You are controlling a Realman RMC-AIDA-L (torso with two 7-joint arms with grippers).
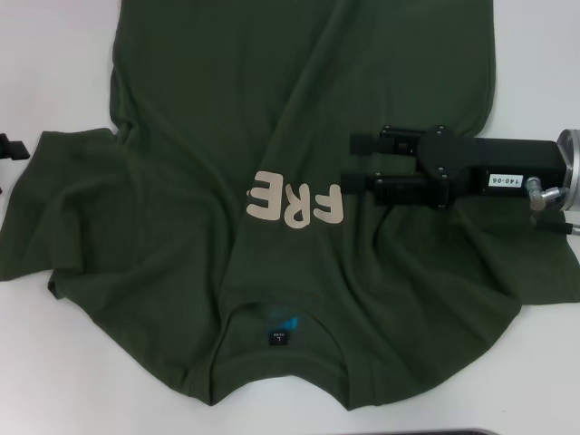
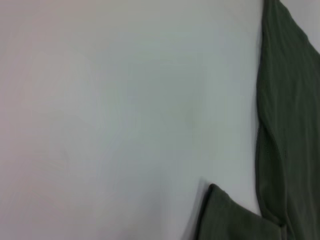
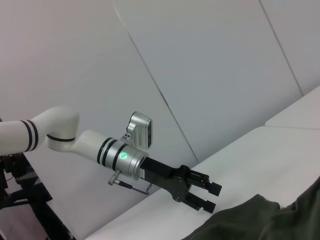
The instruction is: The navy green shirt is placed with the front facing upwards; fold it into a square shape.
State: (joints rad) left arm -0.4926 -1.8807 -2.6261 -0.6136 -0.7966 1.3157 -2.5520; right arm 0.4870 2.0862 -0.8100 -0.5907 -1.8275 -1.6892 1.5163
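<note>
The navy green shirt lies front up on the white table, collar and neck label toward me. Its cream lettering is partly lost in a diagonal crease. My right gripper hovers open over the shirt's right half, fingers pointing at the lettering, nothing between them. My left gripper is open and empty just beyond the left sleeve; only a black bit of the left gripper shows in the head view. The left wrist view shows the shirt along one side; in the right wrist view the shirt fills a corner.
Bare white table surrounds the shirt on the left and near sides. The cloth is wrinkled, with the left sleeve spread out. A dark strip runs along the near edge. A pale wall stands behind the table.
</note>
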